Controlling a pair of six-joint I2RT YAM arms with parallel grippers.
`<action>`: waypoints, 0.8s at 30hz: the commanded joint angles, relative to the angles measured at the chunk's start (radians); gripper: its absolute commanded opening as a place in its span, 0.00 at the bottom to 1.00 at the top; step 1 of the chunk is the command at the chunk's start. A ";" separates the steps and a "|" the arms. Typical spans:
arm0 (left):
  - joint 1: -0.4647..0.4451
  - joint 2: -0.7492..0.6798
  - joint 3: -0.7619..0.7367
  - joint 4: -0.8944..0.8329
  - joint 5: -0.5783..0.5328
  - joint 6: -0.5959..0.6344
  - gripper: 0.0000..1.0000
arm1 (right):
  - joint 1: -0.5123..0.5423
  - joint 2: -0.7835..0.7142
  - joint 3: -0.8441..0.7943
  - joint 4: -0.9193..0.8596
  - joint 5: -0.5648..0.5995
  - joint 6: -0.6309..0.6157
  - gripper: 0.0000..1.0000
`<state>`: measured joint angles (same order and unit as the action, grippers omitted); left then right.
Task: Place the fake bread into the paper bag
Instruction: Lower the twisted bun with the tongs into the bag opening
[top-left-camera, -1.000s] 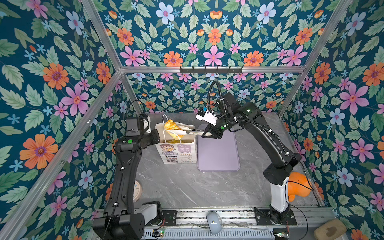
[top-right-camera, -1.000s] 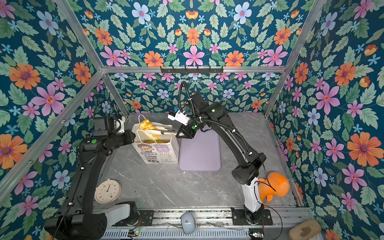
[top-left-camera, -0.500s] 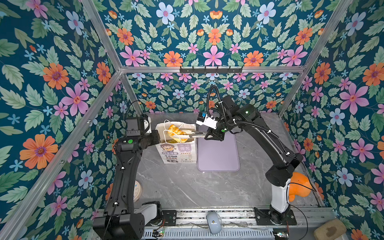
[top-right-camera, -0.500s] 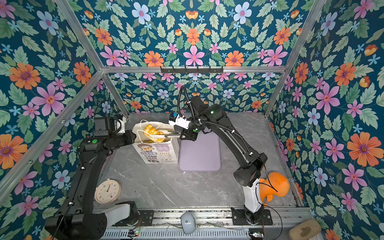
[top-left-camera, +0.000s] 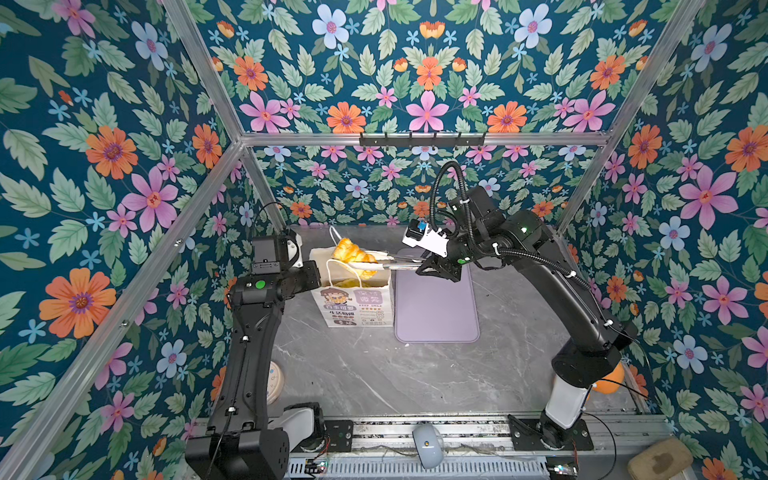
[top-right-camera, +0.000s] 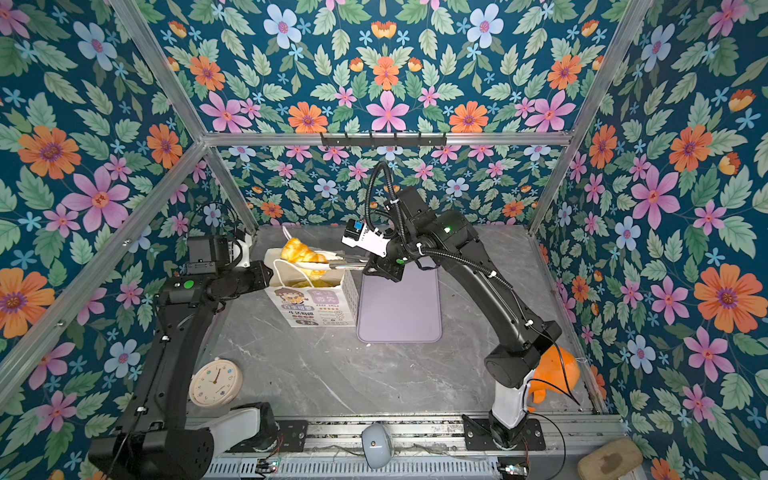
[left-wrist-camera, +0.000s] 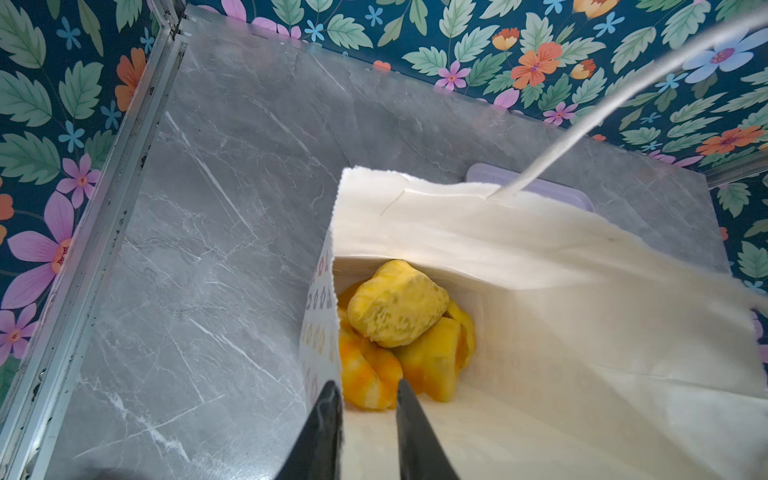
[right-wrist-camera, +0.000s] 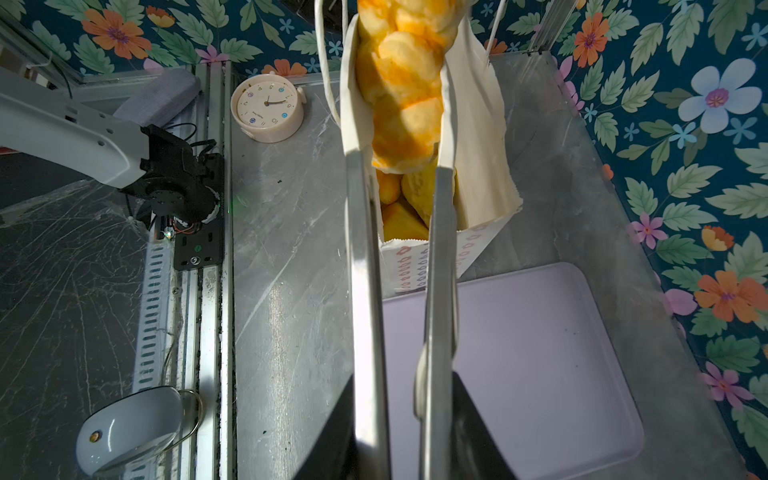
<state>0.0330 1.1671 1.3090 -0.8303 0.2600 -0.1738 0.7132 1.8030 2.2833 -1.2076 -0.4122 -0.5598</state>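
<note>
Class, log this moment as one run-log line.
step: bagging | right tool: shut on braided pastry at paper bag mouth | left tool: at bag rim | inside: fake breads

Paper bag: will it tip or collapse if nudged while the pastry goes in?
Probably won't tip: the paper bag stands square, with several breads weighing its bottom. Walls look thin and floppy: the rim bows and creases in the left wrist view. Likely light, so it may slide.

Left claw (left-wrist-camera: 365, 395) slightly parted, right claw (right-wrist-camera: 400, 164) gripping, right arm (top-left-camera: 552, 282) reaching leftward.
</note>
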 joint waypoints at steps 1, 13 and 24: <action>0.001 -0.002 -0.001 -0.008 0.006 0.002 0.27 | 0.001 -0.023 -0.028 0.081 -0.023 -0.022 0.18; 0.001 -0.007 -0.005 -0.009 0.008 0.002 0.27 | 0.000 -0.013 -0.082 0.098 0.018 -0.046 0.19; 0.001 -0.008 -0.008 -0.010 0.006 0.005 0.27 | 0.000 0.102 0.044 0.002 0.047 -0.038 0.20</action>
<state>0.0330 1.1587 1.2995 -0.8303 0.2607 -0.1738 0.7124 1.9022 2.3131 -1.2045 -0.3515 -0.5858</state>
